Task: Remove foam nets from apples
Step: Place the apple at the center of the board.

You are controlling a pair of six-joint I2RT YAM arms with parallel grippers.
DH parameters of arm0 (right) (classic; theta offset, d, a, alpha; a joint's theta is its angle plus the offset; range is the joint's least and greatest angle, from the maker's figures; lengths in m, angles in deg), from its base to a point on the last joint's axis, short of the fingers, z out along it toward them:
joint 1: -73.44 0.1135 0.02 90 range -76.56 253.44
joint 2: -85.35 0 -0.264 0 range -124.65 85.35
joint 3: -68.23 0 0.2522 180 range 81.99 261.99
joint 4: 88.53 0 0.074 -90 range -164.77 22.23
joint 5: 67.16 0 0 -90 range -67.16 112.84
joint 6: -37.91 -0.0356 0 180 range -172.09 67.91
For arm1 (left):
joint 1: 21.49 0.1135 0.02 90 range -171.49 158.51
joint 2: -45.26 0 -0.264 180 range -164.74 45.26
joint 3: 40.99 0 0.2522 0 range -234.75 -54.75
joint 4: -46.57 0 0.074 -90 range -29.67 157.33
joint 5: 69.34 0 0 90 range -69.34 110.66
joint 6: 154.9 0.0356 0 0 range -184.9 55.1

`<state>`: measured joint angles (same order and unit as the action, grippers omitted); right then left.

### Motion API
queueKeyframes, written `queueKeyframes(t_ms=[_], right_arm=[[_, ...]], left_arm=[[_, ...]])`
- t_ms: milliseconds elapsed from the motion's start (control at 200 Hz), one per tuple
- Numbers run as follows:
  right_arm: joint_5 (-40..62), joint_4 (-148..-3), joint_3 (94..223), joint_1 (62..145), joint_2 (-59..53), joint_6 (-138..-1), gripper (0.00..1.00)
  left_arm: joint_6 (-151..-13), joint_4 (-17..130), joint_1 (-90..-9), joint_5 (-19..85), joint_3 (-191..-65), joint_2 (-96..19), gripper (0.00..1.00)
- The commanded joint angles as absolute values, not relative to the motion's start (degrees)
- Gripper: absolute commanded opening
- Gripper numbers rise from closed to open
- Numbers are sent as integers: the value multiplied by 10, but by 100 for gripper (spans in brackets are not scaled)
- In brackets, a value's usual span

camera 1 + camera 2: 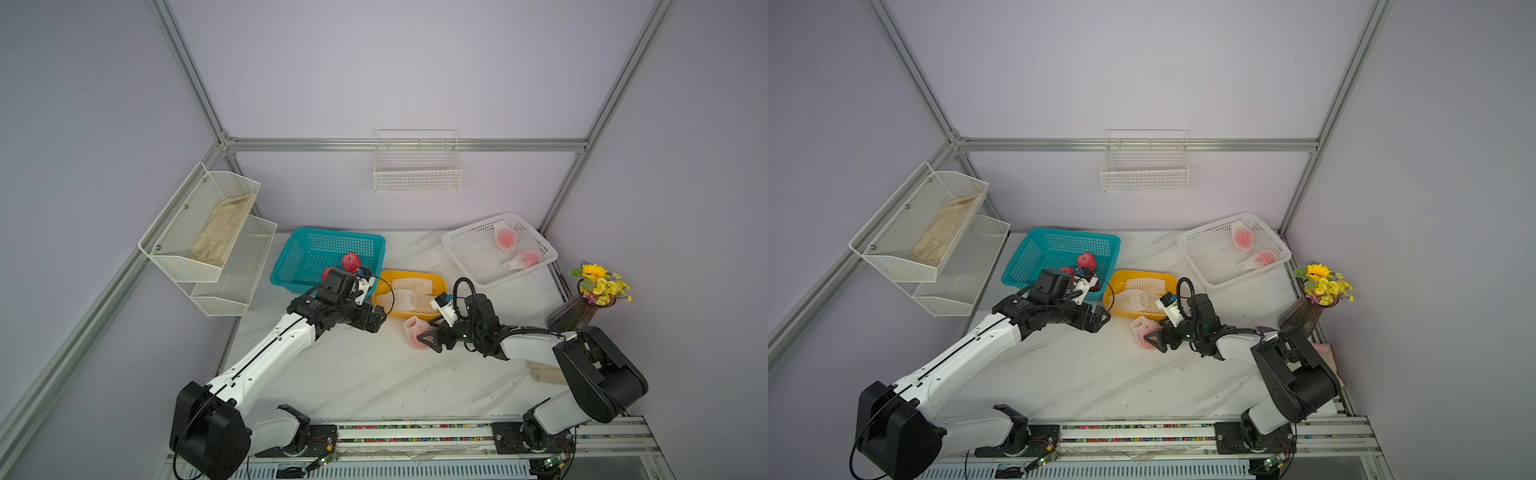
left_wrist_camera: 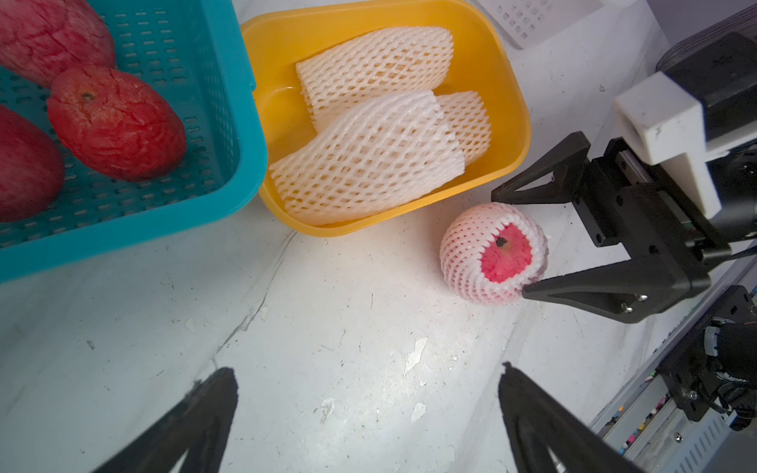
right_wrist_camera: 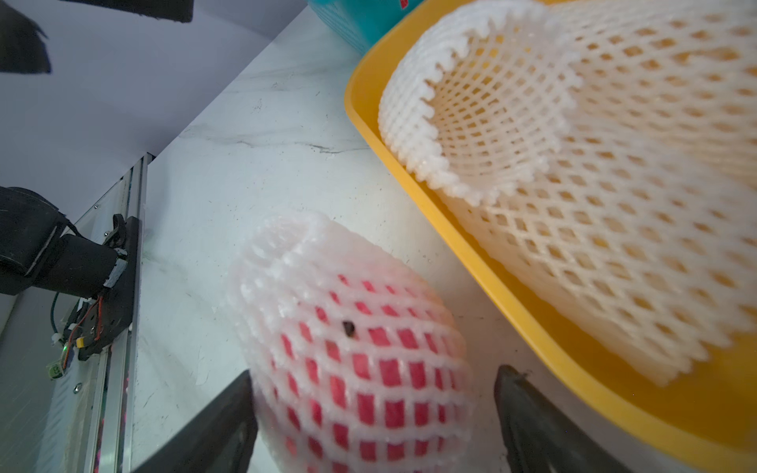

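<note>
An apple in a white foam net (image 1: 415, 331) (image 1: 1145, 331) (image 2: 483, 262) (image 3: 352, 348) lies on the marble table, its red stem end showing at the net's mouth. My right gripper (image 1: 430, 340) (image 2: 509, 242) (image 3: 373, 372) is open and straddles it; one finger touches the net, the other stands just off it. My left gripper (image 1: 376, 320) (image 2: 366, 368) hangs open over bare table with nothing between its fingers. Bare red apples (image 1: 351, 262) (image 2: 114, 123) lie in the teal basket (image 1: 299, 257). Empty foam nets (image 1: 405, 297) (image 2: 368, 164) (image 3: 594, 164) fill the yellow tray (image 1: 409, 275).
A white lattice basket (image 1: 469, 249) at the back right holds two netted apples (image 1: 505, 237) (image 1: 527, 257). A vase of flowers (image 1: 582, 307) stands at the right edge. Mesh shelves (image 1: 208, 241) hang on the left wall, a wire basket (image 1: 417, 166) on the back wall.
</note>
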<state>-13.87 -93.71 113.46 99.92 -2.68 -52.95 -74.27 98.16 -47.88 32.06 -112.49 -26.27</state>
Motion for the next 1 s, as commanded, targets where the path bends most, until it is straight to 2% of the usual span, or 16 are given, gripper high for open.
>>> queueKeyframes(t_ms=[0,290,490,630,840,995], right_arm=[[-123,-921,1129,1004,-18,-542,88],[-76,-911,1106,1009,26,-575,85],[-46,-904,1109,1012,7,-593,83],[-53,-905,1117,1040,-8,-565,83],[-55,-925,1122,1047,-18,-539,87],[-78,-929,1145,1047,-60,-514,85]], left_arm=[[-730,965,-482,334,-1114,-260,100],[-730,963,-491,353,-1120,-271,100],[-726,963,-510,366,-1133,-291,98],[-727,964,-518,365,-1138,-292,98],[-730,970,-528,361,-1130,-284,98],[-731,972,-530,354,-1124,-276,98]])
